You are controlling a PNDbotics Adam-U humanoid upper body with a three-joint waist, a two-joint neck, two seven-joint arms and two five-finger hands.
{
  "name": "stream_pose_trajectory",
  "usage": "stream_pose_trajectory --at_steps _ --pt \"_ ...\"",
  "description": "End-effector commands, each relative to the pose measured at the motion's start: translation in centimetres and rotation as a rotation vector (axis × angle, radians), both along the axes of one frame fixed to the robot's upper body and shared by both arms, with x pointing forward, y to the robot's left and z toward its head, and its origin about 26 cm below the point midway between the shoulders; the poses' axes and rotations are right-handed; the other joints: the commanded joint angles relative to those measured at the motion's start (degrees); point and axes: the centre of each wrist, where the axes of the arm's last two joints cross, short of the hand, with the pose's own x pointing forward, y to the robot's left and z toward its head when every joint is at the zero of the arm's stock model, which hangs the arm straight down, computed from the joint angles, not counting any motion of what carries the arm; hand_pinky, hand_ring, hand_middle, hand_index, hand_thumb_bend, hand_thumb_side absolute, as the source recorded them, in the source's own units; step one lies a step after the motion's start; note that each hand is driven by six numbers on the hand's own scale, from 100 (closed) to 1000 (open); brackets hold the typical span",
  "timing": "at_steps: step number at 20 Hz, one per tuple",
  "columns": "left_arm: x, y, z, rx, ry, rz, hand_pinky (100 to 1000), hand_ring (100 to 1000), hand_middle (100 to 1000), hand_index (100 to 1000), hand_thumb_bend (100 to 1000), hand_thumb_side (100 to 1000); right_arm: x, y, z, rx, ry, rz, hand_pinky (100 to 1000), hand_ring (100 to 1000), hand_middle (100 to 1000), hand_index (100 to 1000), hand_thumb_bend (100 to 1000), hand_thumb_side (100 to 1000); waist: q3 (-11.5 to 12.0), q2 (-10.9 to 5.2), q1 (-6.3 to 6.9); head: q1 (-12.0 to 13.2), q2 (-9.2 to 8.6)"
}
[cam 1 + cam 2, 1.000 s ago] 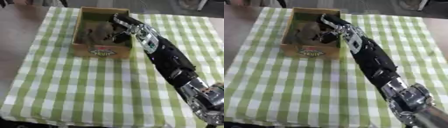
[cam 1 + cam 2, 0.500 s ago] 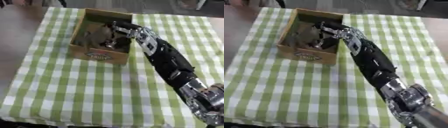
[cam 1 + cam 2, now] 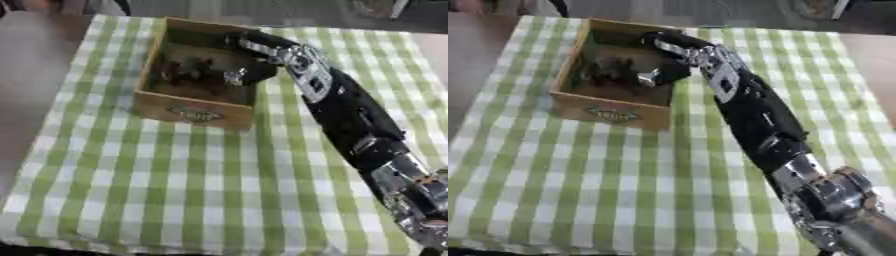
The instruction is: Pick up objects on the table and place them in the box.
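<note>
Table (image 3: 175, 200) under green-white checked cloth. Right arm enters from near right corner, runs diagonally toward far left. Box (image 3: 197, 111) sits near far-left part of table, label on near wall. Right robot hand (image 3: 249, 70) inside box at right wall, fingers spread open, pointing left; whether holding anything, cannot tell. Dark objects (image 3: 188, 72) lie on box floor. Left robot hand out of sight.

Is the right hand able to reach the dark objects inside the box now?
Probably yes: the right hand is already down inside the open-topped box, beside the dark objects, and nothing covers them.
</note>
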Motion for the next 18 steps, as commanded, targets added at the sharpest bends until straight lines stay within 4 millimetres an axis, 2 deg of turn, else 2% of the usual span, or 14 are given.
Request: stream_pose_trajectory --at_steps 1,6,10,13,15,18 --pt "-0.2 0.2 0.7 0.013 -0.024 0.009 554 587 512 566 213 612 -0.1 -1.4 3.0 0.073 -0.090 -0.028 910 971 924 979 289 655 -0.3 -0.85 0.28 0.4 0.34" --pt "-0.2 0.3 0.7 0.014 -0.024 0.018 555 587 512 565 212 613 -0.8 -2.6 4.8 0.192 -0.152 -0.046 878 948 874 963 238 602 -0.9 -0.82 0.18 1.2 0.34" --pt "-0.3 0.5 0.7 0.015 -0.024 0.030 555 586 512 565 211 615 -1.7 -4.4 5.8 0.316 -0.180 -0.069 828 913 823 941 187 573 -1.6 -0.71 0.00 2.1 0.34" --pt "-0.3 0.6 0.6 0.015 -0.024 0.040 555 586 511 565 210 616 -2.4 -5.9 6.0 0.418 -0.177 -0.110 790 883 786 925 145 567 -2.1 -0.59 -0.10 2.8 0.34" --pt "-0.3 0.7 0.6 0.016 -0.024 0.044 555 587 511 564 209 616 -2.9 -7.3 5.7 0.509 -0.167 -0.162 739 842 739 898 116 558 -2.6 -0.50 -0.14 3.1 0.34" --pt "-0.3 0.7 0.7 0.016 -0.026 0.048 555 587 511 564 207 617 -3.6 -8.9 5.1 0.625 -0.145 -0.233 712 823 710 888 100 564 -2.9 -0.41 -0.13 3.6 0.34"
